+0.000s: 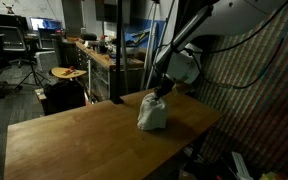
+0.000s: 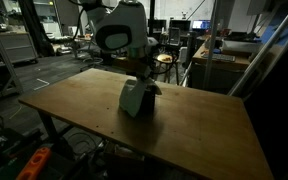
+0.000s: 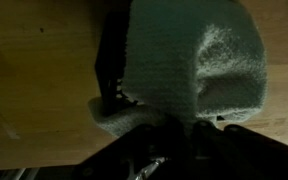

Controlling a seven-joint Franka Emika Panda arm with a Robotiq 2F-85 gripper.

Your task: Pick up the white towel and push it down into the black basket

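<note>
Progress looks well past the pick-up, and the pushing down seems only partly done. The white towel of soft, wrinkled, greyish fabric [image 1: 152, 115] stands as a bunched mound on the bare brown wooden table [image 1: 74, 140], gathered to a peak rather than spread flat. In the first exterior view it rises from the tabletop straight to the tool, with nothing of a container clearly showing beneath it; in the second, a dark container shows beneath and beside it.

In the wrist view we see more: the black basket, a small container with thin slotted sides [image 3: 108, 60], shows as a dark upright strip at the edge of the cloth. The towel [image 3: 209, 70] bulges over and beside it, and a fold hangs past its wall. We judge that the cloth sits on and partly in the basket, but how deep it goes we cannot tell, since the fabric hides the opening.

The Robotiq gripper [image 1: 161, 93] meets the top of the mound. Its jaws are closed, and in the wrist view the fabric narrows up into the gripper [image 3: 174, 130], so we take it that they pinch the towel's upper fold.

What is left, as we read it: most of the cloth bulk stands above and outside the basket and needs pressing down inside.
</note>
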